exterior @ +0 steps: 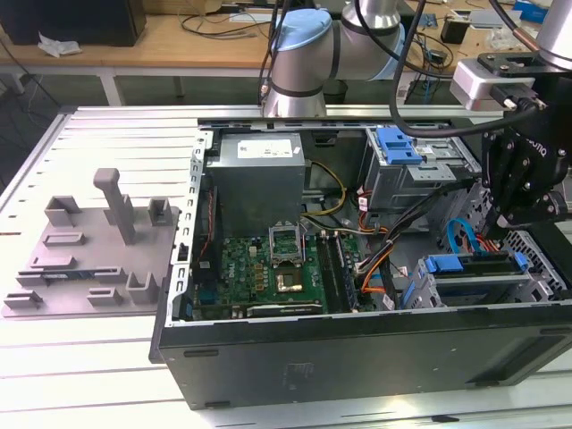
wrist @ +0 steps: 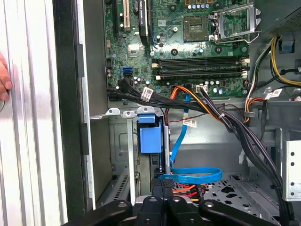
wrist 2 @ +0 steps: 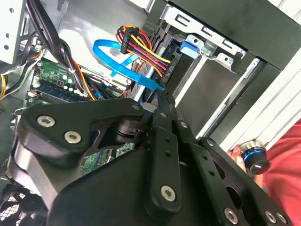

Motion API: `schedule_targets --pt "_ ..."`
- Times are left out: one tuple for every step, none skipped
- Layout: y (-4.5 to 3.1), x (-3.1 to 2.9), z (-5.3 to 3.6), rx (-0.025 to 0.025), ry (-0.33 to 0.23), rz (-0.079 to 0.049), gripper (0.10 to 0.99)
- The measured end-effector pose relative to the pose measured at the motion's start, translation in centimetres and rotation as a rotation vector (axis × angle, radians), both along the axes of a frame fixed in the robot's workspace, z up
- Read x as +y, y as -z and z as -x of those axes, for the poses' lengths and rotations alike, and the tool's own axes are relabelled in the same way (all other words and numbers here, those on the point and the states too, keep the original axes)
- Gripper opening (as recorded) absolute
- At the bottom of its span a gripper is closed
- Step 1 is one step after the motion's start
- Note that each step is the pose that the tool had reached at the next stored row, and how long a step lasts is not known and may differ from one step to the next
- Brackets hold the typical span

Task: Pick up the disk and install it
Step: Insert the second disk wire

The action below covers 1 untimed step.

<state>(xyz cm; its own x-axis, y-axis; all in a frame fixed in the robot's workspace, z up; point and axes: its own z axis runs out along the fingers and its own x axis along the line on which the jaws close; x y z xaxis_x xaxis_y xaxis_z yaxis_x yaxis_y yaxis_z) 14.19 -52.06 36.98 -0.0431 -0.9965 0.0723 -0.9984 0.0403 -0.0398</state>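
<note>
Pincer: my gripper (wrist: 163,182) has its fingers pressed together, with nothing between them; in the exterior view it hangs over the case's corner at that view's right.
Blue ribbon cable: a flat blue cable (wrist: 195,176) loops just beyond my fingertips, beside a bundle of red, yellow and orange wires (wrist 2: 141,47).
Disk: the disk (exterior: 474,284) stands on its long edge in the metal drive cage (exterior: 427,295) below me, inside the case, its blue rail (exterior: 465,263) showing along the upper edge; I am not touching it.
Case: black computer case (exterior: 357,353), lying on its side with the cover off, on a slatted metal table (exterior: 89,375).
Board: green circuit board (exterior: 268,268) on the case floor, crossed by black and orange cables.
Power box: grey metal box (exterior: 259,170) in the far corner.
Upper bay: a bright blue latch (exterior: 398,143) on the far drive bay.
Holder: grey plastic holder (exterior: 89,250) with upright posts, well apart at the exterior view's left.
Hand: a person's hand (wrist: 3,80) at the table edge.
</note>
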Motion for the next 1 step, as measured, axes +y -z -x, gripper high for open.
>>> schedule_targets --pt "0.00 0.00 0.00 0.0000 0.000 0.000 0.106"
